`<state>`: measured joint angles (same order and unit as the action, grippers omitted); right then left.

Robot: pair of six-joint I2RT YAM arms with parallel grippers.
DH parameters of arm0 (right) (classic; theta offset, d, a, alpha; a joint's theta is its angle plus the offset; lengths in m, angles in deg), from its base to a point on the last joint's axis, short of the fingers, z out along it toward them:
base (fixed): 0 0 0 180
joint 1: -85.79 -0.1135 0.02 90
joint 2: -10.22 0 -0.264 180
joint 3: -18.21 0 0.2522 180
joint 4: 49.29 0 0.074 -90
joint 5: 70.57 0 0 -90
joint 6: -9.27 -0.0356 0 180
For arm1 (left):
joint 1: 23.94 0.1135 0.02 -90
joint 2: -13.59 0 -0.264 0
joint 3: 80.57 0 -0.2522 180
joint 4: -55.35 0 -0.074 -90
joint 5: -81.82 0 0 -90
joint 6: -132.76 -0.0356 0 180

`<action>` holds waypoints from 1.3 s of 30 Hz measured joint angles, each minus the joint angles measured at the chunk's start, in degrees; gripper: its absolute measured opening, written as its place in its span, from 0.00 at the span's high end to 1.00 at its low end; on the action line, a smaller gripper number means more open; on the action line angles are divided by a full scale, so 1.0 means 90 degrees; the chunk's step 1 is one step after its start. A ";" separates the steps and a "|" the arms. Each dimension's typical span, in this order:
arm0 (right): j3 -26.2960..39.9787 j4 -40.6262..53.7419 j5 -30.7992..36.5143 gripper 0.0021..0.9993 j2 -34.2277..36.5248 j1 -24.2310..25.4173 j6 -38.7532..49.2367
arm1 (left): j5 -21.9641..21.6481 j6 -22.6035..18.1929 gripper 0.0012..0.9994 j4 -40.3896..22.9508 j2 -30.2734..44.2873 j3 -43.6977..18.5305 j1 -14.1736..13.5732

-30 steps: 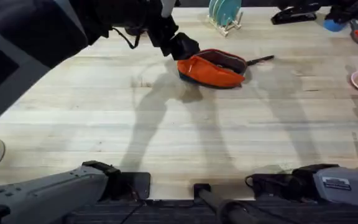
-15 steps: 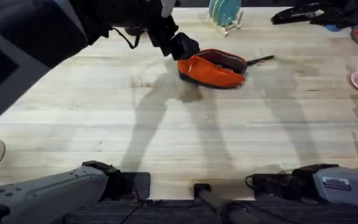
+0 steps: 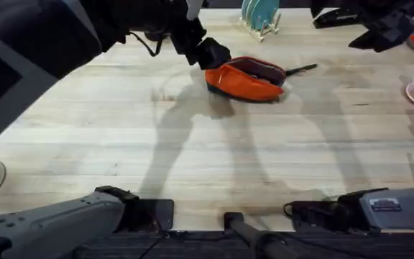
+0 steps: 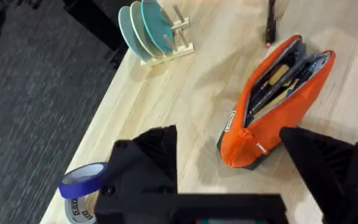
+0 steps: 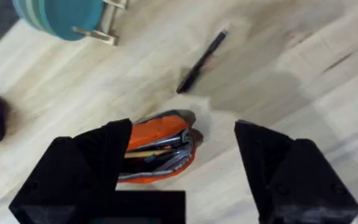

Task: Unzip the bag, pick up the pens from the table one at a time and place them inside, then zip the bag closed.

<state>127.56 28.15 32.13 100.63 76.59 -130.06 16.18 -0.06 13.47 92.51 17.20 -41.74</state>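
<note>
- Light wood table (image 3: 192,144) carries the task's things at its far middle.
- Left gripper (image 4: 229,158) hangs wide open, holding nothing, just beside the orange bag's (image 3: 245,79) left end.
- Unzipped bag lies with pens showing inside.
- Black pen (image 3: 300,70) lies just right of the bag.
- Right gripper (image 5: 182,158) hovers spread and empty at far right, well right of the bag.

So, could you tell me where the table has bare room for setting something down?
The wide wooden tabletop between the open orange fabric pouch and the arm bases is bare. It is crowded along the far edge: teal plate rack, black pen, right gripper.
</note>
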 joint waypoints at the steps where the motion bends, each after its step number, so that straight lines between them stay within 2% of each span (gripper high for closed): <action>1: 0.0149 0.0113 0.0005 0.00 0.0154 0.0006 -0.0052 | 0.0000 0.0000 0.01 0.0000 0.0000 0.0000 0.0000; 9: 0.1656 0.0966 0.0145 0.00 0.1319 0.0074 -0.0258 | 0.0000 0.0000 0.00 0.0000 0.0000 0.0000 0.0000; 13: 0.2071 0.1224 0.0162 0.00 0.1673 0.0159 -0.0388 | 0.0000 0.0000 0.00 0.0000 0.0000 0.0000 0.0000; 22: 0.2126 0.1205 0.0164 0.00 0.1998 0.0484 -0.0494 | 0.0000 0.0000 0.00 0.0000 0.0000 0.0000 0.0000; 30: 0.2150 0.1164 0.0171 0.00 0.2032 0.0560 -0.0499 | 0.0000 0.0000 0.01 0.0000 0.0000 0.0000 0.0000; 39: 0.2199 0.0950 0.0181 0.00 0.2834 0.0553 -0.0499 | 0.0000 0.0000 0.01 0.0000 0.0000 0.0000 0.0000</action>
<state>147.35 36.70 33.76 126.14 81.56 -134.55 16.18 -0.06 13.47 92.51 17.20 -41.74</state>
